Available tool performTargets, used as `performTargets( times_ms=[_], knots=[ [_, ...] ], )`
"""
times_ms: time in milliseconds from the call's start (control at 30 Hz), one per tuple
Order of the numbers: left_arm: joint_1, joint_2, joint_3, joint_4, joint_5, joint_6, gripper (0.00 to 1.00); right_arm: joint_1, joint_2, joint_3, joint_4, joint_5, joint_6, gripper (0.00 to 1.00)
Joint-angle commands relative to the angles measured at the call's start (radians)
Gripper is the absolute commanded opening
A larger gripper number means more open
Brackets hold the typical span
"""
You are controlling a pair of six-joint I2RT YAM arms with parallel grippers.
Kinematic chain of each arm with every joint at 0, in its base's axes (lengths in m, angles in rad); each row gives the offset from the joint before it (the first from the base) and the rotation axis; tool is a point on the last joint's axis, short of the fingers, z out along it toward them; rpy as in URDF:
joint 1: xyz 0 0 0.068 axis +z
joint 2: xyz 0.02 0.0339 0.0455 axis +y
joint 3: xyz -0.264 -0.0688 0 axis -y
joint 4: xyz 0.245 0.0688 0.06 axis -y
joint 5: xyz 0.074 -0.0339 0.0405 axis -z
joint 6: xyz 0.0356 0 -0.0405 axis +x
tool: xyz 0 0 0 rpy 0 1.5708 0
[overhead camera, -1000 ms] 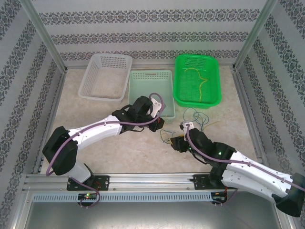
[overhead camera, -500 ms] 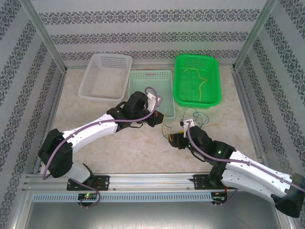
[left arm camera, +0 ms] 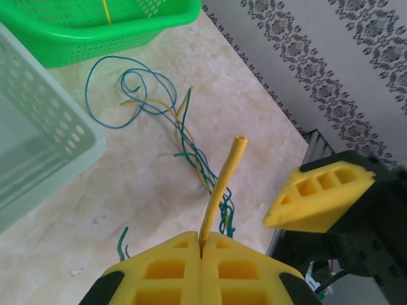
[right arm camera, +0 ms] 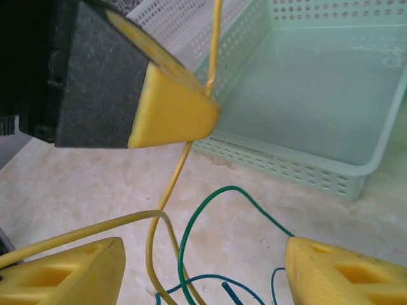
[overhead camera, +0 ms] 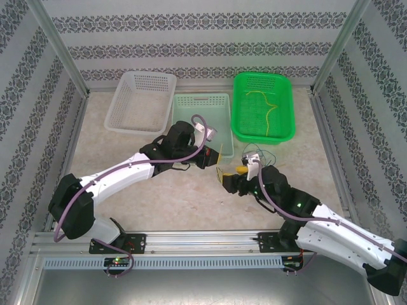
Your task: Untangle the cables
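Tabletop [overhead camera: 159,197] in pale marbled stone carries everything we see. Along its far side stand three baskets in a row: a white basket [overhead camera: 137,127] on the left, a mint basket [overhead camera: 202,96] in the middle and a green basket [overhead camera: 262,138] on the right, where one loose yellow strand [overhead camera: 270,111] lies inside. The left arm [overhead camera: 121,175] reaches to the near right corner of the mint basket, and the right arm [overhead camera: 331,222] stretches in from the right to meet it. The left gripper [left arm camera: 200,244] is clamped tight on a yellow cable [left arm camera: 222,178], whose free end sticks up beyond the pads. The right gripper [right arm camera: 203,279] stands released just beside it, its yellow fingers [right arm camera: 63,273] wide apart and closed on nothing that we can make out. The cables [left arm camera: 194,159], thin blue, green and yellow ones, lie tangled on the table in front of the green basket, near both grippers.
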Motion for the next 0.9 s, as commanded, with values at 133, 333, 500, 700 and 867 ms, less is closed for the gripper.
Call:
performTargets(
  times_ms=[133,333,500,700,867],
  knots=[
    [0.014,0.005,-0.001,0.081,0.077,-0.051,0.00,-0.011,0.098,0.050,0.131,0.026,-0.074,0.65],
    [0.013,-0.007,-0.018,0.087,0.096,-0.045,0.00,-0.042,0.145,0.054,0.217,0.022,-0.063,0.50],
    [0.013,-0.009,-0.026,0.101,0.098,-0.049,0.00,-0.050,0.154,0.058,0.207,0.030,-0.049,0.33],
    [0.021,-0.033,-0.047,0.086,0.078,-0.038,0.00,-0.109,0.066,0.020,0.151,0.047,0.009,0.25],
    [0.023,-0.060,-0.061,0.088,0.066,-0.024,0.00,-0.162,0.020,-0.004,0.124,0.038,0.060,0.16]
  ],
)
